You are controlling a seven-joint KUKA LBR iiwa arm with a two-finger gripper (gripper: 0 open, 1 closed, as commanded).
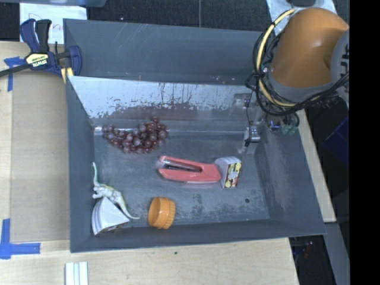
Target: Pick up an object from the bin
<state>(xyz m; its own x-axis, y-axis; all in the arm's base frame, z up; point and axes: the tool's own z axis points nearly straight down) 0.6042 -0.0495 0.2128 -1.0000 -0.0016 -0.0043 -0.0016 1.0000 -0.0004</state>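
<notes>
My gripper (252, 134) hangs at the bin's right side, under the arm's orange cover, above the floor near the back wall. Just below it and slightly left stands a small silver packet with a yellow and red label (230, 174), apart from the gripper. A red stapler (187, 171) lies flat beside the packet, at the middle of the bin floor, its rear end touching or nearly touching the packet.
A bunch of dark red plastic grapes (136, 136) lies at the back left. An orange round cap (161, 212) rests by the front wall. A white toy dinosaur (108, 203) sits in the front left corner. Sloped walls ring the floor.
</notes>
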